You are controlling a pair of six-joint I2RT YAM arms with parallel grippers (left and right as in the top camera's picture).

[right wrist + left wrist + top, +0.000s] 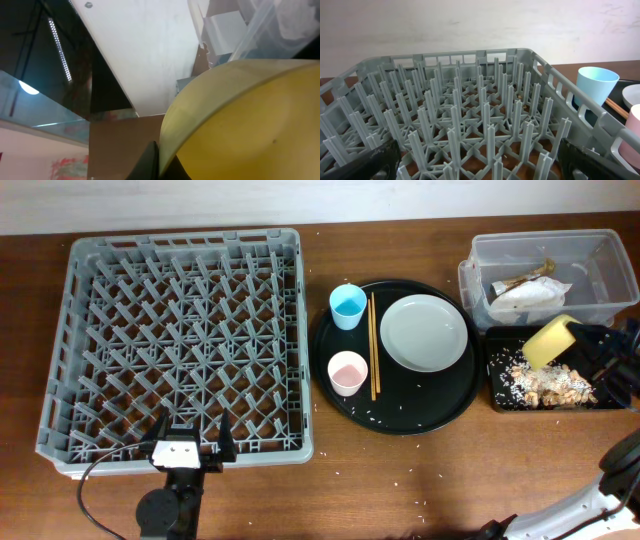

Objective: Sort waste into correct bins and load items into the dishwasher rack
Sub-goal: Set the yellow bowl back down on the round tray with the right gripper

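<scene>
Right claw [578, 340] grips the yellow bowl [546, 343], tipped over the shallow black tray [492, 382]; the grey dishwasher rack [70, 330] lies far left, nearer the wide-open left claw [193, 439].

Brown table [420, 480]: rack [186, 240], round tray [420, 408], tub [590, 248], shallow tray [499, 396]

No lettering, label, brand or number can be read on anything in view
</scene>
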